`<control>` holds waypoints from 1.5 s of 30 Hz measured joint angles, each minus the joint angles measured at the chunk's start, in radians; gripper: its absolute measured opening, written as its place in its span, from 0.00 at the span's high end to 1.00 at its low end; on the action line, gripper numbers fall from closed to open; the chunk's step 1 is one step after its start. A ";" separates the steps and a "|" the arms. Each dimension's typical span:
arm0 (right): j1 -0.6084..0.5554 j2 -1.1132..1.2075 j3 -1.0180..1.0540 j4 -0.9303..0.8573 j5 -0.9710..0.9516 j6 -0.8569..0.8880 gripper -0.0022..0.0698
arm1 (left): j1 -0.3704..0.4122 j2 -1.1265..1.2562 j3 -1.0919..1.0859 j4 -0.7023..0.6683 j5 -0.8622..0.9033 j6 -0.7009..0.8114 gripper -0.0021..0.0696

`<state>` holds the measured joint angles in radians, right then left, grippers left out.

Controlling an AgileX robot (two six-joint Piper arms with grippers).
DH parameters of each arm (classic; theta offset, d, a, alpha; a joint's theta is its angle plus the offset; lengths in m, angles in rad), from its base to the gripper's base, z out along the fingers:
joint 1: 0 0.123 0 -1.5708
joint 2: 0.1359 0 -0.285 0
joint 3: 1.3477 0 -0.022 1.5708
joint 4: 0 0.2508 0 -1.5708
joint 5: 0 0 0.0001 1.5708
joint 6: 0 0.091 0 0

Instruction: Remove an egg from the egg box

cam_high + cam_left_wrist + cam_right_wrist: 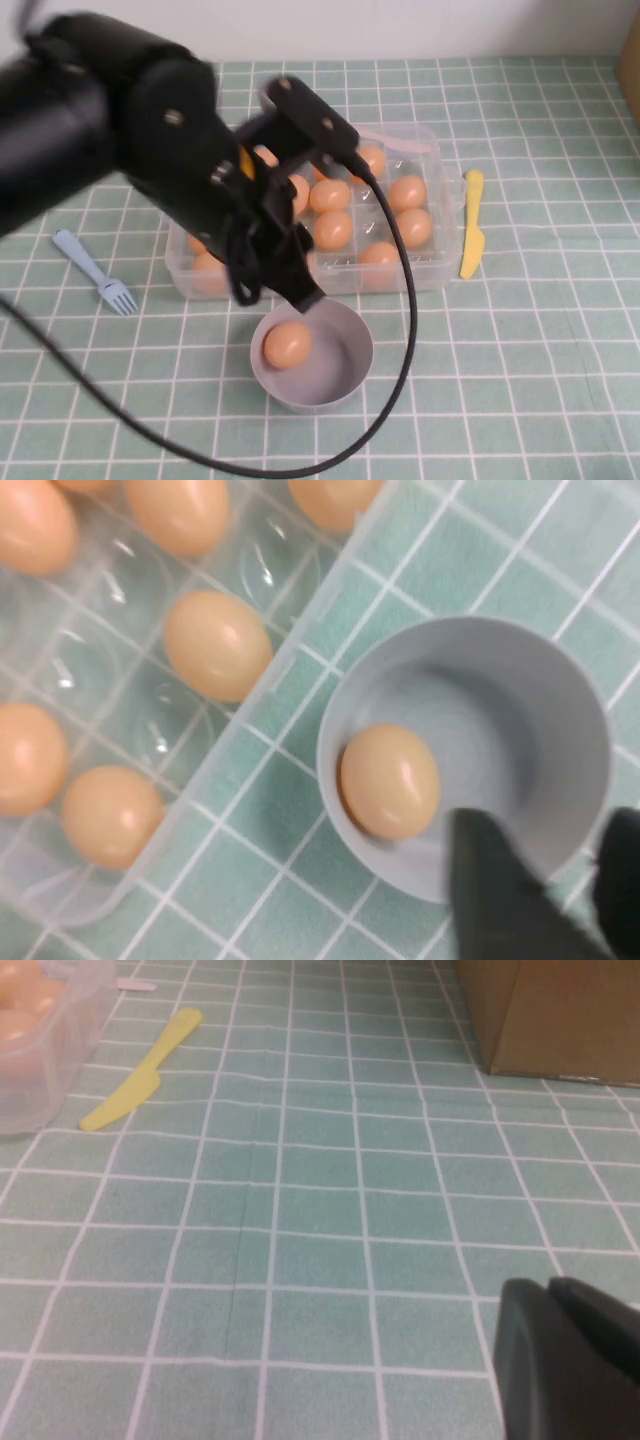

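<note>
The clear egg box (440,272) stands mid-table with several orange-tan eggs in its cells; it also shows in the left wrist view (285,675). One egg (287,344) lies in the round grey bowl (340,392) in front of the box, and shows in the left wrist view (389,781) inside the bowl (520,720). My left gripper (300,293) hovers well above the bowl and box, open and empty (545,855), high above that egg. My right gripper (562,1292) is out of the high view, low over bare tablecloth, shut and empty.
A yellow plastic knife (471,225) lies right of the box and shows in the right wrist view (140,1085). A blue fork (95,270) lies to the left. A brown cardboard box (560,1010) stands at the far right. My left arm's cable loops around the bowl.
</note>
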<state>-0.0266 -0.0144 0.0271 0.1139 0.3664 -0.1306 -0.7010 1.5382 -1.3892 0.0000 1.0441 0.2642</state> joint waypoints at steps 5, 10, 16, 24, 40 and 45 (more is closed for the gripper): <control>0.000 0.000 0.000 0.000 0.000 0.000 0.99 | 0.000 -0.149 0.004 0.000 0.006 -0.010 0.93; 0.000 0.000 0.000 0.000 0.000 0.000 0.99 | 0.000 -0.316 0.128 0.000 -0.154 -0.015 0.97; 0.000 0.000 0.000 0.000 0.000 0.000 0.99 | 0.000 -0.557 0.481 -0.007 -0.451 -0.063 0.97; 0.000 0.000 0.000 0.000 0.000 0.000 0.99 | 0.000 -0.773 0.820 -0.022 -0.730 -0.175 0.97; 0.000 0.000 0.000 0.003 0.000 0.000 0.99 | 0.000 -0.868 1.186 -0.097 -1.415 -0.065 0.97; 0.000 0.000 0.000 0.003 0.000 0.000 0.99 | 0.022 -0.961 1.286 -0.340 -1.533 0.098 0.97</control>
<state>-0.0266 -0.0144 0.0271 0.1173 0.3664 -0.1306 -0.6793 0.5775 -0.1031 -0.3403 -0.4889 0.3625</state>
